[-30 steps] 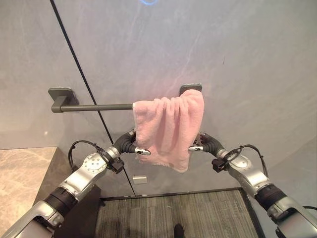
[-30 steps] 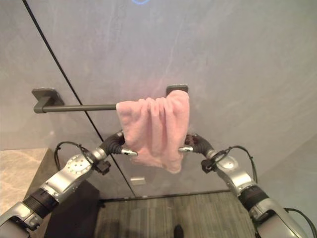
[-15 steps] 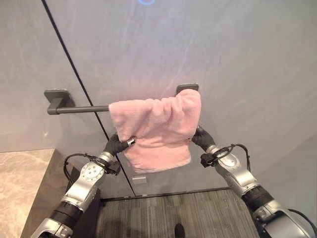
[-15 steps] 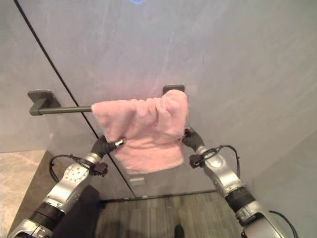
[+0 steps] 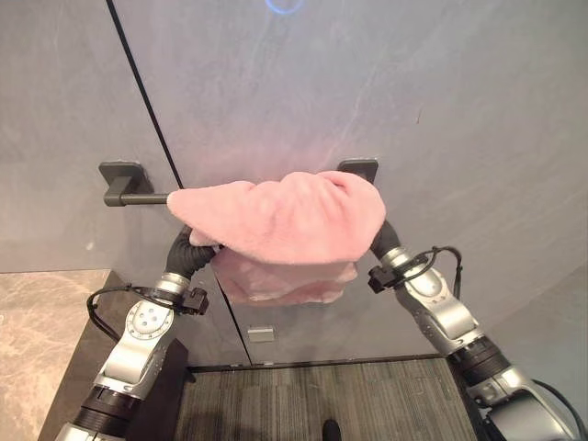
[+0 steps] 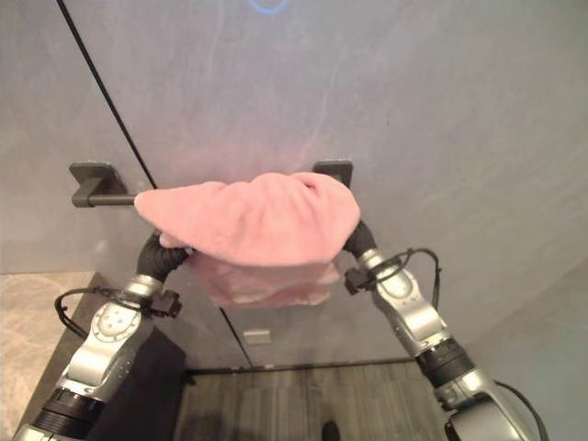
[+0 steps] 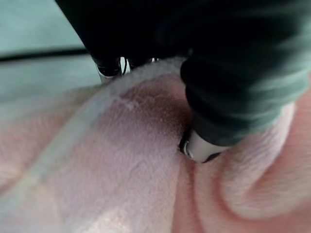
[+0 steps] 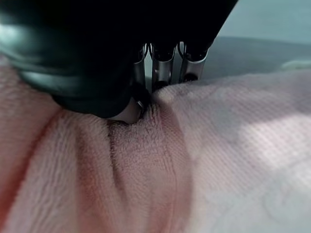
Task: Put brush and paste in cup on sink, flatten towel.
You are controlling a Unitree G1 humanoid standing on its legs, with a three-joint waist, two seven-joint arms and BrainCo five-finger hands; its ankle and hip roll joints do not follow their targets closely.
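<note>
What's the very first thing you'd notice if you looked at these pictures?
The big fluffy pink towel jumps out first: it hangs over a dark rail on a grey wall, lifted into a wide hump. Right after that come the robot's two hands at its two ends, the left hand and the right hand, each pinching the cloth.

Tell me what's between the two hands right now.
The pink towel, stretched from the left hand to the right hand over the rail, in both eye views.
</note>
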